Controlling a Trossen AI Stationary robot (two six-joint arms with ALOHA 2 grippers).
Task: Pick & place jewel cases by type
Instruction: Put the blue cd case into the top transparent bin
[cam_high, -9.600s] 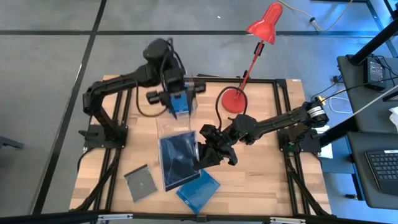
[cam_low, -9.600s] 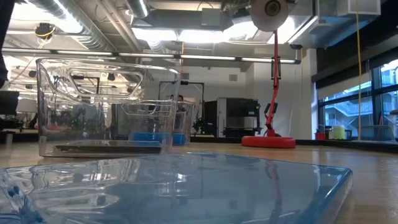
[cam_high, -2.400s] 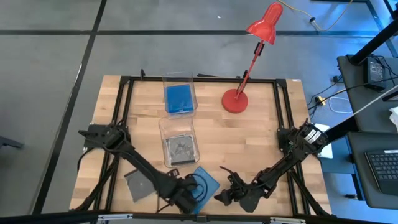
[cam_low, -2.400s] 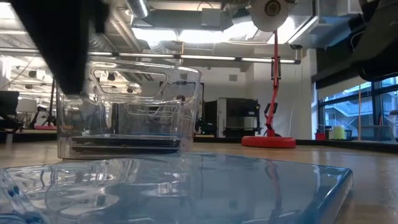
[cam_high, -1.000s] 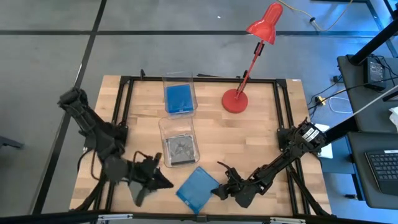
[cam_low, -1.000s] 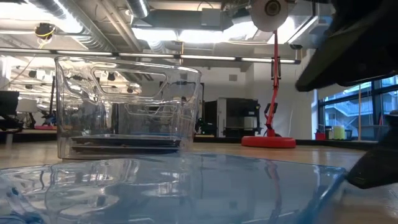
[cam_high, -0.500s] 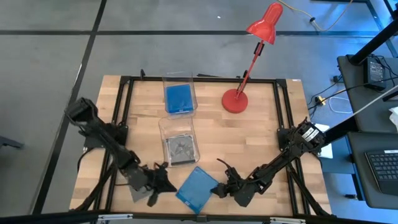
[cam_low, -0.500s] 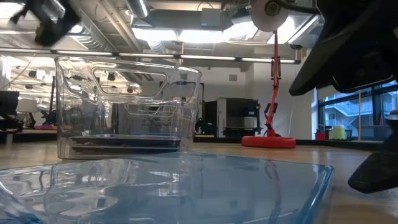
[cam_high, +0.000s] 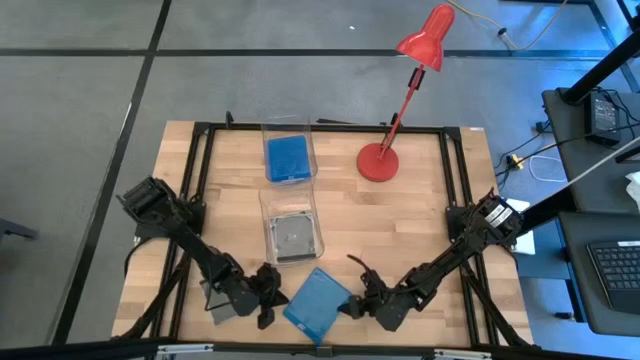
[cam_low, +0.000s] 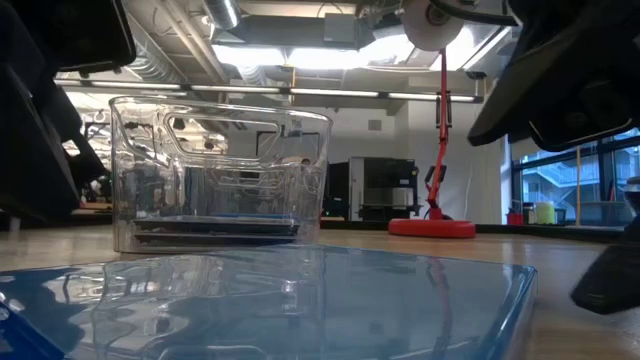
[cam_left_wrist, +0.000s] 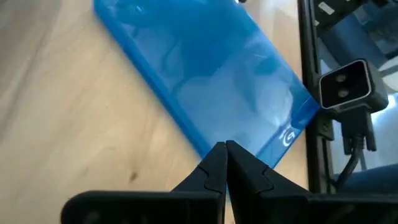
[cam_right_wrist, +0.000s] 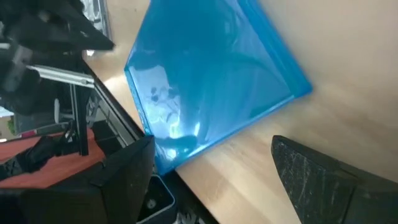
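Left gripper has swung right over the last second, off the loose grey jewel case at the near-left and up to the left edge of the blue jewel case. My fingers there are pressed together with nothing between them, tips just beside the case's edge; I can't tell if they touch it. Right gripper is holding still at the case's right corner, fingers spread wide with the blue case ahead of the gap and not yet between them. The blue case lies flat on the table at the near edge, centre, slightly rotated from where it lay a couple of seconds ago. The middle bin, holding the grey cases, has also slid a touch in the low view, probably nudged by my left arm. The far bin holds a blue jewel case. My read: this is a two-arm pickup setup, with the closed left tips bracing or pushing the flat case while the open right fingers get under an edge. Two cases are left to sort: blue to the far bin, grey to the middle one. Risk: the case skids toward the near edge instead of lifting.
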